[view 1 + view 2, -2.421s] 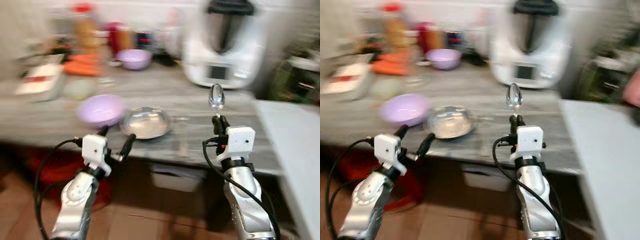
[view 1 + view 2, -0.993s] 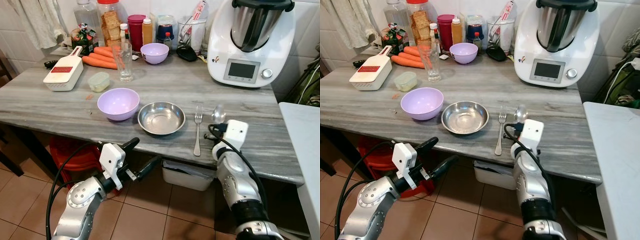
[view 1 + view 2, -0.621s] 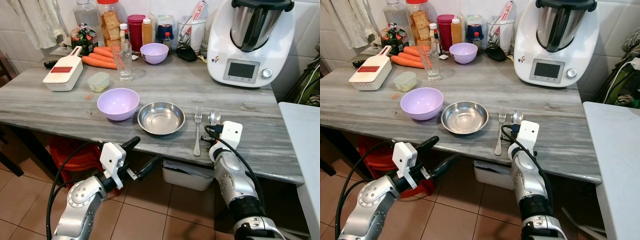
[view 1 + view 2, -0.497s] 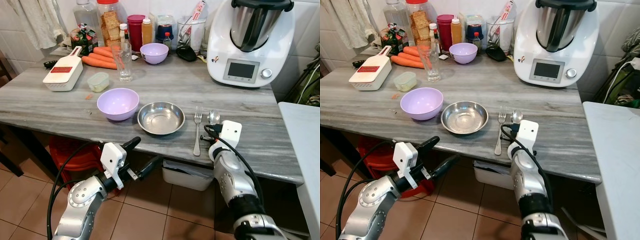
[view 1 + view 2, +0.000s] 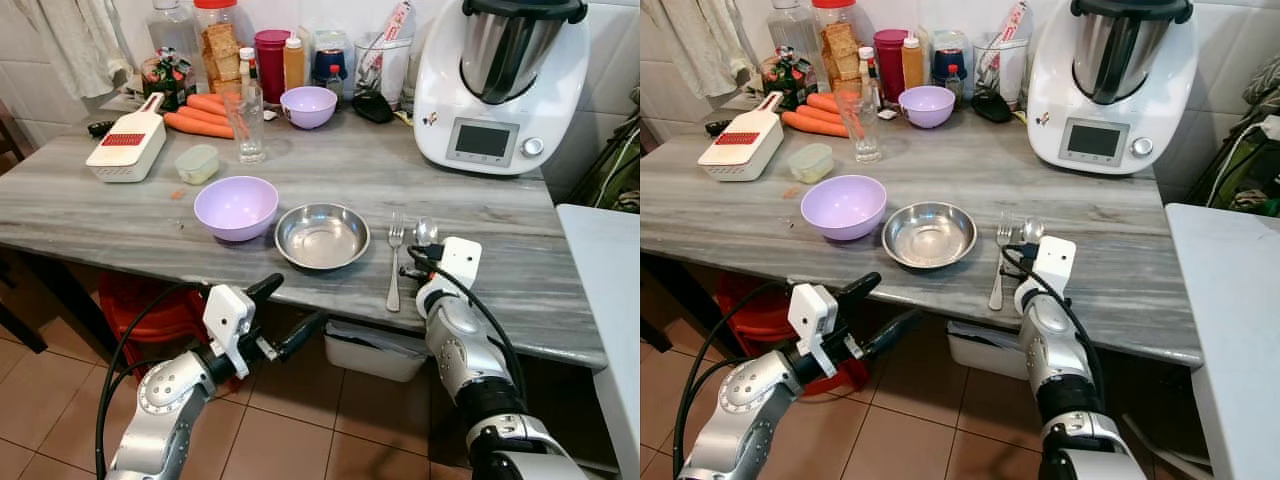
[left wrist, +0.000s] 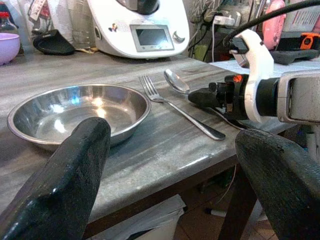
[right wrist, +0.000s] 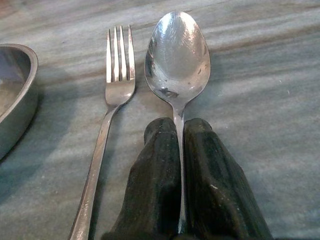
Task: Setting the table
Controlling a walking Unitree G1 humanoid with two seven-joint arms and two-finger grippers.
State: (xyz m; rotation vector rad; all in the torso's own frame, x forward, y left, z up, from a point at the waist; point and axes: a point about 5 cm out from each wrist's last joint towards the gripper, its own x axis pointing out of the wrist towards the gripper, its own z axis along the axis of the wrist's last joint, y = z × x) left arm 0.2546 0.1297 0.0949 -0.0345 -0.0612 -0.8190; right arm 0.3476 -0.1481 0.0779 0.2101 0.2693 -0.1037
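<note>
Right gripper (image 7: 179,137) low over the table's (image 5: 120,215) near edge, 2 black fingers (image 7: 159,165) pinched tight on the handle of a spoon (image 7: 177,57). Spoon bowl flat on the grey surface, just beside a fork (image 5: 394,259) and parallel to it, tines and bowl both pointing toward the white kitchen machine (image 5: 497,85). Steel bowl (image 5: 322,236) on the fork's other side, with a purple bowl (image 5: 236,207) next to it. Left gripper (image 5: 283,312) just off the table edge, in front of the steel bowl, fingers spread wide, holding nothing. Further back: glass (image 5: 247,122), carrots (image 5: 200,113), grater (image 5: 127,149), smaller purple bowl (image 5: 308,105).
</note>
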